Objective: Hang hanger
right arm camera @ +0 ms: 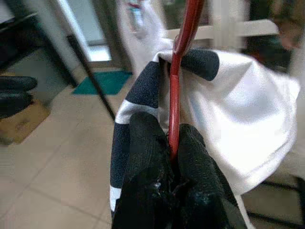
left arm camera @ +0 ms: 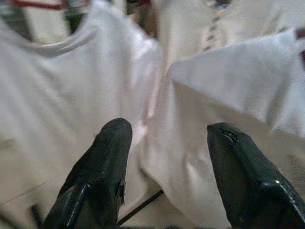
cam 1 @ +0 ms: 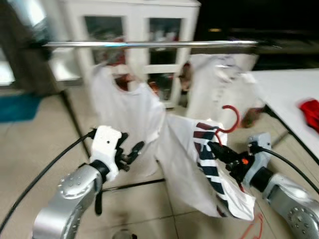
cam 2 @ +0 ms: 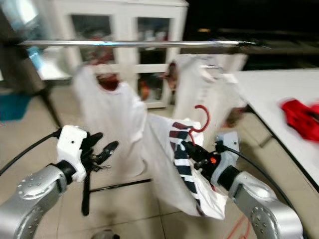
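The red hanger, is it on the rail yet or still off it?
Off. The red hanger is pinched in the right gripper, its hook below the rail.

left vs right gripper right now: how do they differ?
The left gripper has its fingers apart and holds nothing; the right gripper is shut on the red hanger. The left gripper faces the white shirts hanging on the rail; the right gripper carries a white, navy-striped shirt below the rail. Both are raised in front of the rack.

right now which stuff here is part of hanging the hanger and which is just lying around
Job:
red hanger with white shirt
right hand, shut on the hanger
silver rail
left hand, open

Lying about:
hung white shirts
red cloth on white table
white cabinet
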{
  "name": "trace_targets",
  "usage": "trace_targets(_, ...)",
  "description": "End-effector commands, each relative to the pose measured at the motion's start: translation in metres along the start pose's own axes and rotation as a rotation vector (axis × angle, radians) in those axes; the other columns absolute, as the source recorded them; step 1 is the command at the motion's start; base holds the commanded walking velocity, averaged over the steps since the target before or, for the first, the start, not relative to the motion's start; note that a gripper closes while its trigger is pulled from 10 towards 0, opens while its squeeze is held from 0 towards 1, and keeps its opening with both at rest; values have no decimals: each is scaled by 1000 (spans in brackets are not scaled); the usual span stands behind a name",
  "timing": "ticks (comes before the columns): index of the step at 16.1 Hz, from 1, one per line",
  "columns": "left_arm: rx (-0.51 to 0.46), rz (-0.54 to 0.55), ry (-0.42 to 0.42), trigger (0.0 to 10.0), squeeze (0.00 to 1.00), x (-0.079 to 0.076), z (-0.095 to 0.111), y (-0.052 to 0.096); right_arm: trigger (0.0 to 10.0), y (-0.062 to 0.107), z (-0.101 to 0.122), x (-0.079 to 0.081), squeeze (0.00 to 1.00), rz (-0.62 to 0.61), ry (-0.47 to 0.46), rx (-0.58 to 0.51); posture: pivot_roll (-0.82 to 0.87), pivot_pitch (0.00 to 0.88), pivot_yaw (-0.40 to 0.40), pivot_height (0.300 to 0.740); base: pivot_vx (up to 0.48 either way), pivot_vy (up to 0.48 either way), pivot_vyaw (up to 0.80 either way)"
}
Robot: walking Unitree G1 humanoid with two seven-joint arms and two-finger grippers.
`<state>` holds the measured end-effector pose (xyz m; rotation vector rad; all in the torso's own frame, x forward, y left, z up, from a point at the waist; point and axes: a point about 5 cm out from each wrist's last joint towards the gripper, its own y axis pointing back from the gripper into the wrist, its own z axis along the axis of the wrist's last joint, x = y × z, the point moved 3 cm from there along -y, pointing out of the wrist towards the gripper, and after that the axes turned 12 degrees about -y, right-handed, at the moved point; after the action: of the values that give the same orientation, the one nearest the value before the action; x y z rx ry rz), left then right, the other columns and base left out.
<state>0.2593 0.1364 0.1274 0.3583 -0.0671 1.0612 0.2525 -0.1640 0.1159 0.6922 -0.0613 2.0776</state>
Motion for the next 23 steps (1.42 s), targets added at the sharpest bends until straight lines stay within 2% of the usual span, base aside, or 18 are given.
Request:
trace_targets(1, -8, -14, -7, 10000, 0, -5, 3, -1, 10000, 1, 7, -2, 0, 8, 36, -17, -22, 0, -49, 710, 0, 0, 800)
trace_targets(6, -1, 4, -18, 10000, 0, -1, 3, 2, 10000, -7, 1, 1, 0, 41, 61, 19, 9, 0, -62, 710, 0, 0, 800)
trace_targets(8, 11, 13, -12, 10000, 0, -1, -1, 6, 10000, -11, -10, 5, 0, 83, 68, 97, 0, 0, -58, 710, 0, 0, 800)
trace_targets(11, 5, -16, -18, 10000, 0, -5, 0, -1, 10000, -16, -12, 7, 0, 83, 52, 99, -3, 0, -44, 710, 0, 0, 800)
trace_targets(14, 6, 4, -25, 10000, 0, 2, 0, -2, 10000, -20, -12, 14, 0, 105, 55, 102, -1, 0, -45, 710, 0, 0, 800)
trace_targets(15, 5, -4, -27, 10000, 0, 0, 1, -2, 10000, -20, -10, 15, 0, 109, 63, 95, -5, 0, -36, 710, 0, 0, 800)
trace_targets(17, -1, -19, -36, 10000, 0, -2, 2, -8, 10000, -27, 6, 7, 0, 14, 141, -7, -24, 0, -33, 710, 0, 0, 219)
trace_targets(18, -18, -26, -33, 10000, 0, -2, 5, -12, 10000, -31, 8, 8, 0, -11, 199, -6, -25, 0, -35, 710, 0, 0, 0)
trace_targets(19, -40, -46, -33, 10000, 0, -5, 10, -18, 10000, -35, 16, 12, 0, -19, 227, -53, -18, 0, -45, 710, 0, 0, 0)
trace_targets(20, -70, -86, -16, 10000, 0, -10, 14, -20, 10000, -39, 21, 10, 0, -56, 190, -84, -12, 0, -62, 710, 0, 0, 0)
trace_targets(21, -101, -127, 8, 10000, 224, -14, 18, -21, 10000, -42, 24, 7, 0, -90, 171, -103, -11, 0, -67, 710, 0, 0, 0)
trace_targets(22, -137, -189, 44, 10000, 1000, -21, 23, -22, 10000, -49, 26, 7, 0, -111, 163, -115, -11, 0, -68, 710, 0, 0, 0)
trace_targets(23, -136, -249, 23, 10000, 1000, -27, 24, -23, 10000, -54, 30, 14, 0, -93, 172, -124, -8, 0, -67, 710, 0, 0, 0)
